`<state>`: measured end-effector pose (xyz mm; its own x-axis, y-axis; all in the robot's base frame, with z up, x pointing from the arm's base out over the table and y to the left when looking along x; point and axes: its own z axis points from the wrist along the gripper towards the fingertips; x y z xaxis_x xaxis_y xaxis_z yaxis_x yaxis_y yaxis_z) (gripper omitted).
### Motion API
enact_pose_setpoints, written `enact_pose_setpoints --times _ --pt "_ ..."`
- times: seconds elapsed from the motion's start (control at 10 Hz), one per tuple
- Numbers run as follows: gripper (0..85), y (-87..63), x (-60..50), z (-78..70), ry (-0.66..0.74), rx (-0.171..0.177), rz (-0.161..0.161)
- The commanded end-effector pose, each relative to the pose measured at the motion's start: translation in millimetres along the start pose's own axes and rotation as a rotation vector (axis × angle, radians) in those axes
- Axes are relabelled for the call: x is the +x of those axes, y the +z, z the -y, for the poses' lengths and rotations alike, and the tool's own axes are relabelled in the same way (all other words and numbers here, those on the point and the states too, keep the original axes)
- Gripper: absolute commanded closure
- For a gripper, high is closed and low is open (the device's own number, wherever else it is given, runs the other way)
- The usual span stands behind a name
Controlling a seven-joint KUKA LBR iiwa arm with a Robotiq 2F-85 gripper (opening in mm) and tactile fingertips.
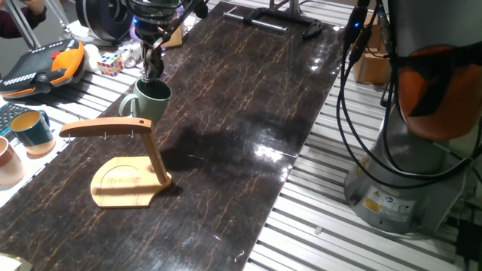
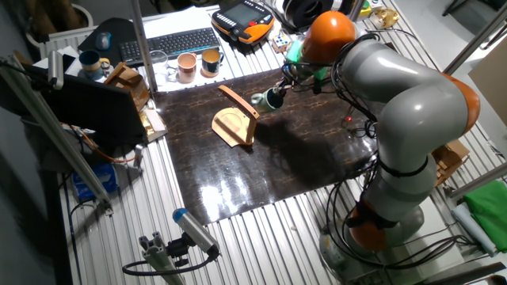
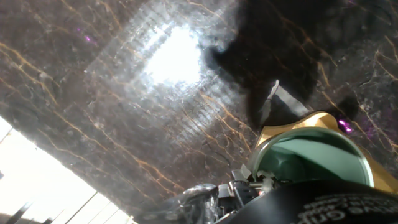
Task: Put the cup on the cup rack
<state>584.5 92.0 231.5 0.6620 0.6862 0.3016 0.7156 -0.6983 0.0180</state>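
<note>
The claw (image 1: 153, 66) grips the rim of the cup (image 1: 149, 100), holding it clear of the desk (image 1: 241, 113) just beyond the far end of the cup rack (image 1: 124, 162). The cup's handle faces left, level with the rack's horizontal arm, which runs left to right. Hooking the handle over a peg looks to need a short move nearer and left.

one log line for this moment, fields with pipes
gripper: shut on rim of sage-green ceramic mug | mug: lifted, beside arm of light wooden cup rack | handle: not on peg yet | phase: carrying to rack
</note>
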Motion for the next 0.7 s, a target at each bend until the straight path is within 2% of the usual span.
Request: enact_pose_setpoints --times 0.0,0.6 --pt "84.0 -0.4 -0.4 2.6 0.005 -0.001 0.001" --pt "84.0 -0.5 -2.0 16.8 0.022 -0.011 0.0"
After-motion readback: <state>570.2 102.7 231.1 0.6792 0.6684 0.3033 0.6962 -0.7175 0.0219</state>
